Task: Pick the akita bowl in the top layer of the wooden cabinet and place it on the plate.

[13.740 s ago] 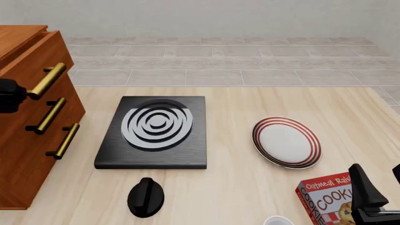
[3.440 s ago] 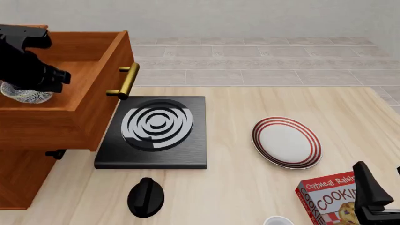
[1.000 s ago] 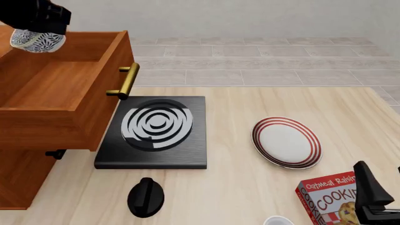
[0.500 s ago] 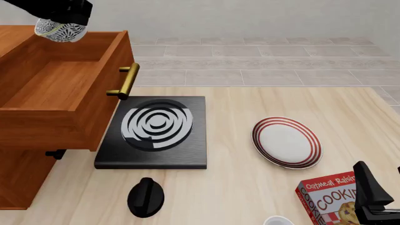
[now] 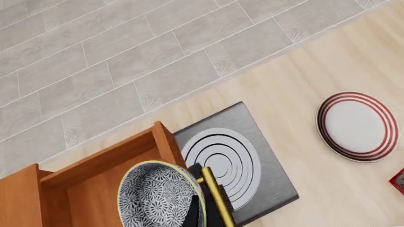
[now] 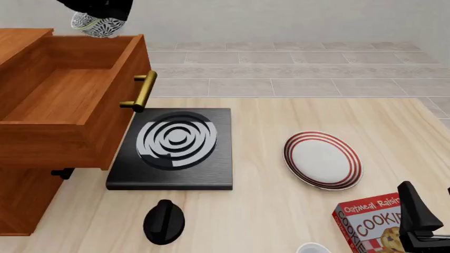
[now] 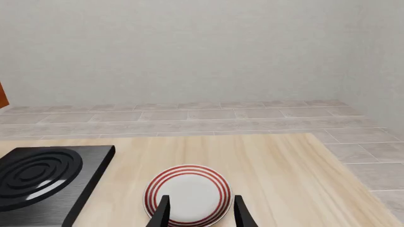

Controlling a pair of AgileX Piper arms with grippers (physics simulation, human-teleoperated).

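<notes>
Black-and-white speckle fills the akita bowl (image 6: 98,25), which hangs high in the air in the grip of the left tool (image 6: 105,10), clamped on the bowl's rim. In the front view the bowl sits at the top edge of the picture, above the far right corner of the top layer (image 6: 63,103), clear of the wood. The left wrist view looks down into the bowl (image 5: 161,196), showing its patterned inside and pale rim, with a dark finger (image 5: 191,215) against the rim.

The top layer stands pulled well out of the wooden cabinet (image 6: 25,197), its brass handle (image 6: 143,90) reaching over the near edge of a black square slab (image 6: 172,149) with white rings. The drawer's floor is bare wood.

To the right of the slab, well apart from the bowl, the plate (image 6: 323,160) lies on the pale wooden counter (image 6: 267,211), white with red rings, nothing on it. A black rounded object (image 6: 164,221) rests in front of the slab. A red cookie box (image 6: 369,224) lies near the front right corner.

The right tool (image 7: 200,215) waits low at the counter's right front, its two fingers spread apart and holding nothing, with the plate (image 7: 187,194) just beyond them in the right wrist view.
</notes>
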